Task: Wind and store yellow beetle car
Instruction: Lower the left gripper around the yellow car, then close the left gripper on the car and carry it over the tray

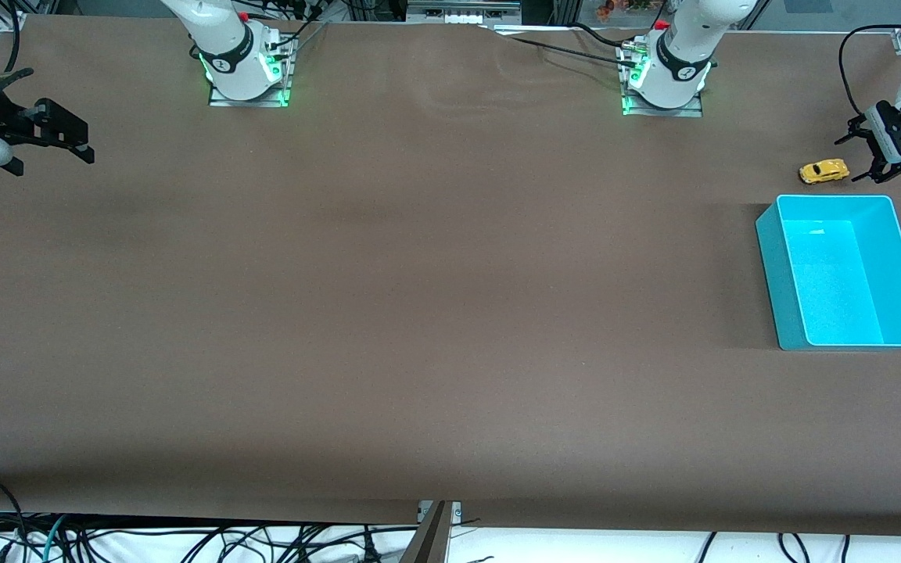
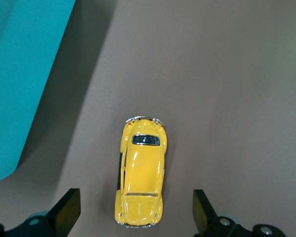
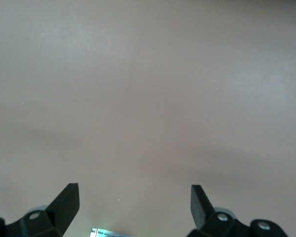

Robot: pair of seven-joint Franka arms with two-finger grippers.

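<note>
Brown table [image 1: 419,313], long and matte, runs the whole width of the front view; cables hang along its edge nearest the front camera. We note two white arm bases with green lights along the table's edge farthest from that camera.

Yellow beetle car [image 1: 823,170] sits on the table toward the left arm's end, on its wheels. In the left wrist view the car [image 2: 139,173] shows from above: rounded yellow body, dark window, chrome bumpers at both ends.

Cyan bin [image 1: 845,270] stands near the car and nearer to the front camera, upright, open top. Car and bin are apart, with a strip of bare table between them. One cyan wall [image 2: 24,74] shows in the left wrist view.

Left gripper [image 1: 881,152] hangs just beside the car, toward the left arm's end of the table. Its fingers [image 2: 66,210] stand wide apart, and the car lies between their lines, touching neither. How high the tips are above the table we cannot judge well; probably low.

Right gripper [image 1: 67,141] is over the right arm's end of the table, well apart from car and bin. Fingers [image 3: 64,202] spread wide, nothing between them, only bare table below. This arm waits.
</note>
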